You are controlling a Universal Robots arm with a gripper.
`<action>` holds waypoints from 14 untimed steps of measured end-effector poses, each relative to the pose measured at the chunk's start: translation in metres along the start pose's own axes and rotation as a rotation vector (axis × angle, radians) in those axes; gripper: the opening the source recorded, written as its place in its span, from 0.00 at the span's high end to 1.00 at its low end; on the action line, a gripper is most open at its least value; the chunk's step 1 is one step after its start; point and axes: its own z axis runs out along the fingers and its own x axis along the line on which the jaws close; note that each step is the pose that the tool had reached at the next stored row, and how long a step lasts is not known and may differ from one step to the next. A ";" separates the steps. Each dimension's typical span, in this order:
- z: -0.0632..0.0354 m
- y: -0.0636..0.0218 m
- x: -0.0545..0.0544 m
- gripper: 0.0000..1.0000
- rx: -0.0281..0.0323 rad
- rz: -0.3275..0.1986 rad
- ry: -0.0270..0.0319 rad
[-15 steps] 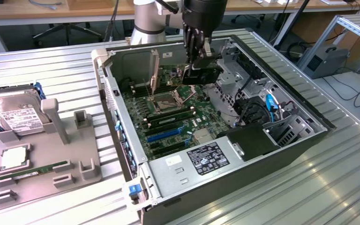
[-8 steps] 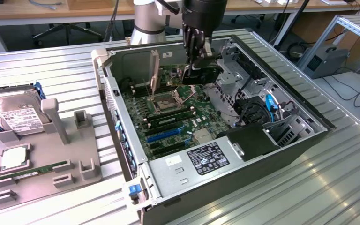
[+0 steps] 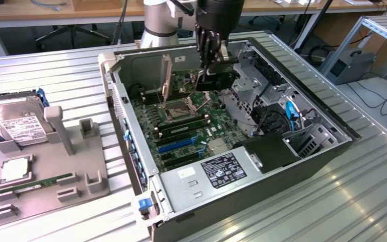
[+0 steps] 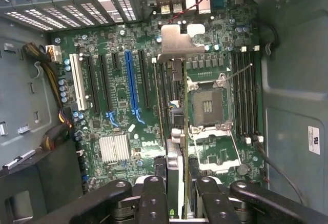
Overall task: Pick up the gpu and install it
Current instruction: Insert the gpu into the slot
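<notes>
Gripper (image 3: 210, 63): fingers part-closed on the gpu (image 3: 215, 79), holding the card edge-on by its upper edge. In the wrist view the gpu (image 4: 173, 131) hangs between the fingers (image 4: 154, 198), its silver bracket (image 4: 179, 42) toward the case's rear wall.

Position: card held above the motherboard (image 3: 187, 126) inside the open computer case (image 3: 314, 151), near the case's far end, over the expansion slots beside the empty CPU socket (image 4: 207, 103).

Progress, as judged: pickup done; card not yet seated. The blue expansion slot (image 4: 130, 83) lies off to one side and is vacant.

Surroundings: RAM slots (image 4: 246, 93) and drive cage (image 3: 247, 83) close by; heatsink (image 4: 114, 148) beside the slots.

Outside the case, on the table (image 3: 59, 65): grey parts fixture (image 3: 46, 166), hard drive (image 3: 15, 123), RAM stick (image 3: 42, 182).
</notes>
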 end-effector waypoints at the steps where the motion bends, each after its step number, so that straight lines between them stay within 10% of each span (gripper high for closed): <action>1: 0.0000 0.0000 0.000 0.73 -0.0001 -0.003 -0.0001; 14: 0.0000 0.0000 0.000 0.73 -0.0008 -0.041 -0.0024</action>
